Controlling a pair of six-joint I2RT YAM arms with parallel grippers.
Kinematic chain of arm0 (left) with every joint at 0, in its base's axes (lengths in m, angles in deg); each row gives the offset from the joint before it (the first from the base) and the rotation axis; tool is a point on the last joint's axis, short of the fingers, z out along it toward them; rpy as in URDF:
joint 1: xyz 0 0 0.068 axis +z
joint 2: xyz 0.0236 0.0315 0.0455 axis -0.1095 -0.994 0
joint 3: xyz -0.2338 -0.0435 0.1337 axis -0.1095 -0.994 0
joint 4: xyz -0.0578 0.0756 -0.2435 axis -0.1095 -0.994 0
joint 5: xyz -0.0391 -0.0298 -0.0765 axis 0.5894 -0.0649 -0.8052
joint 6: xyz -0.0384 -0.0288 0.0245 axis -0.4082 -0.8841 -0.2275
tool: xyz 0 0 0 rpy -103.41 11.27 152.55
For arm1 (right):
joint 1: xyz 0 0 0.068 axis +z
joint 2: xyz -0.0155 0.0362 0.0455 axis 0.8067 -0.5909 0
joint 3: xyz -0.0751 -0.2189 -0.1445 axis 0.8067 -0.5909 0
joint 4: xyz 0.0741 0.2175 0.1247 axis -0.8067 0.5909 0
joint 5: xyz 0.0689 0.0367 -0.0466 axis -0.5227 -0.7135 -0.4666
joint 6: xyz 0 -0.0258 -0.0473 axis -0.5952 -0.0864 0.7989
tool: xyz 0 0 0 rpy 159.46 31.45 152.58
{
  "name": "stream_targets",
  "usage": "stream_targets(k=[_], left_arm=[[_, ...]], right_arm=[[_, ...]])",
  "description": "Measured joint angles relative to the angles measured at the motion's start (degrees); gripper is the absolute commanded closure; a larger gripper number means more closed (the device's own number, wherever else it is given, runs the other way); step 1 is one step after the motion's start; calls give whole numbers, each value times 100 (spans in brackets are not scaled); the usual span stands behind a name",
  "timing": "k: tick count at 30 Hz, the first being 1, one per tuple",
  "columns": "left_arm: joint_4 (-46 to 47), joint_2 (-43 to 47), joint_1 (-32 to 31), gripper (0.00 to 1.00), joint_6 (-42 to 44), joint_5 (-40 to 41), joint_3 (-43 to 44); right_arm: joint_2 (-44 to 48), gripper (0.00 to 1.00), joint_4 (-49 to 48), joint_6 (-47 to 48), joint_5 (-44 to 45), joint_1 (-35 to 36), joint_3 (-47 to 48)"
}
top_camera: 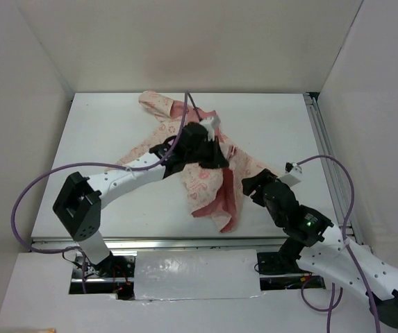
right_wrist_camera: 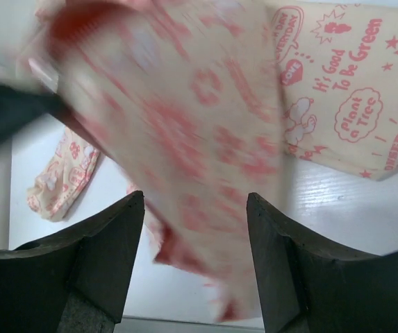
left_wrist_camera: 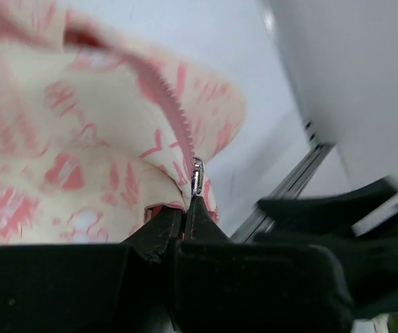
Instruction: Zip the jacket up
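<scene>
The jacket (top_camera: 202, 184), cream with a pink print and salmon lining, lies crumpled on the white table, partly lifted at its middle. My left gripper (top_camera: 212, 154) sits over that raised part. In the left wrist view it (left_wrist_camera: 187, 208) is shut on the metal zipper pull (left_wrist_camera: 197, 173), with the pink zipper teeth (left_wrist_camera: 171, 104) running up and away over the fabric (left_wrist_camera: 60, 139). My right gripper (top_camera: 249, 186) stands open just right of the jacket's lower hem. In the right wrist view the blurred hem (right_wrist_camera: 205, 125) hangs before the gap of the gripper (right_wrist_camera: 195, 208), touching neither finger.
A metal rail (top_camera: 324, 152) runs along the table's right edge, also seen as the rail (left_wrist_camera: 289, 187) in the left wrist view. White walls enclose the table on three sides. A sleeve (right_wrist_camera: 56, 180) lies flat on the table at the left.
</scene>
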Motion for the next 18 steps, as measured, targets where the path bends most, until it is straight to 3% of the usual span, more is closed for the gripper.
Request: stream_targets(k=[3, 7, 18], left_arm=[[15, 138, -68, 100, -295, -256, -1676], [-107, 125, -273, 100, -608, -232, -2802], [203, 286, -538, 100, -953, -11, -3611]], right_arm=[[22, 32, 4, 37, 26, -24, 0], [-354, 35, -61, 382, -74, -59, 85], [-2835, 40, -1244, 2406, -2133, -98, 1056]])
